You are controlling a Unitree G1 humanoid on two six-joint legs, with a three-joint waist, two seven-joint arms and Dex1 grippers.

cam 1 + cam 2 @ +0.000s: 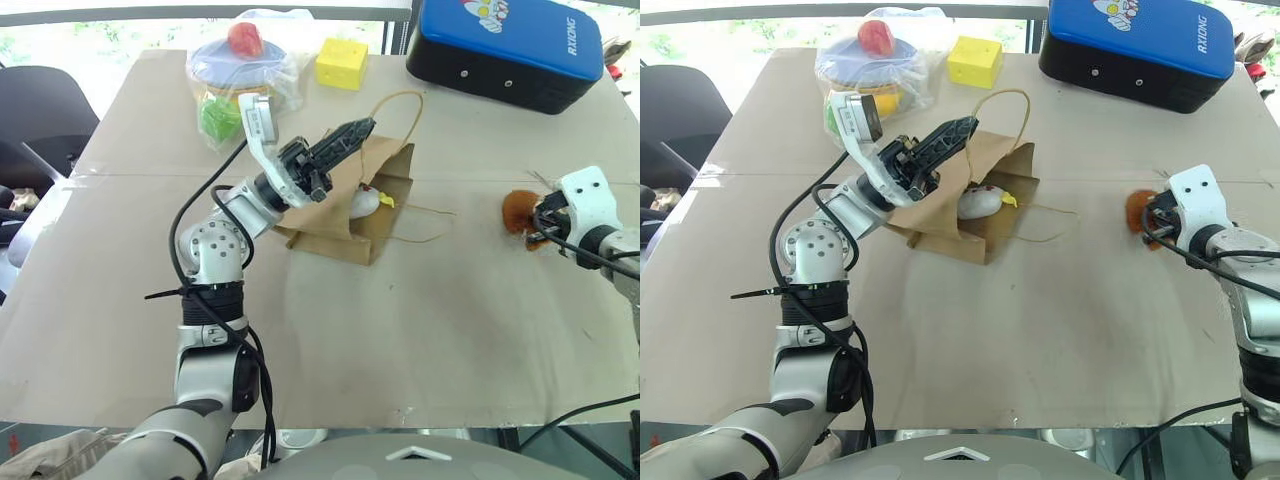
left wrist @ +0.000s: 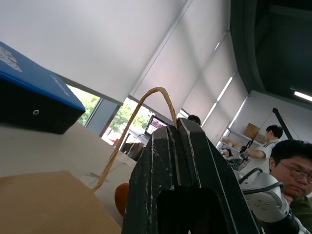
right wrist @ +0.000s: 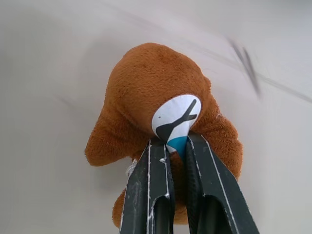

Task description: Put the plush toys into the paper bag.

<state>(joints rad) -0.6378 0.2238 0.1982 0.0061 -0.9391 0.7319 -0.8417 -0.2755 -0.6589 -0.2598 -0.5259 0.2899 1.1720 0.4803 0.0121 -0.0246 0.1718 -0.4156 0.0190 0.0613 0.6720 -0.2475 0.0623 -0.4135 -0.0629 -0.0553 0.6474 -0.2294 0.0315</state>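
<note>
My right gripper [image 3: 176, 146] clamps the brown toy [image 3: 161, 97]; my left gripper [image 1: 352, 133], closed, pinches the paper bag [image 1: 340, 215] handle. Lift the toy clear, then carry it left over the bag's mouth.

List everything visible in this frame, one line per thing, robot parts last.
paper bag: one, brown, table centre, one loop handle raised.
white chick toy: one, in the bag's mouth.
brown plush toy: one, right side of table.
yellow cube: one, far edge.
clear plastic bag of toys: one, far left.
blue and black case: one, far right.
left pincer: black, shut on the handle.
right pincer: black, shut on the brown plush toy.
</note>
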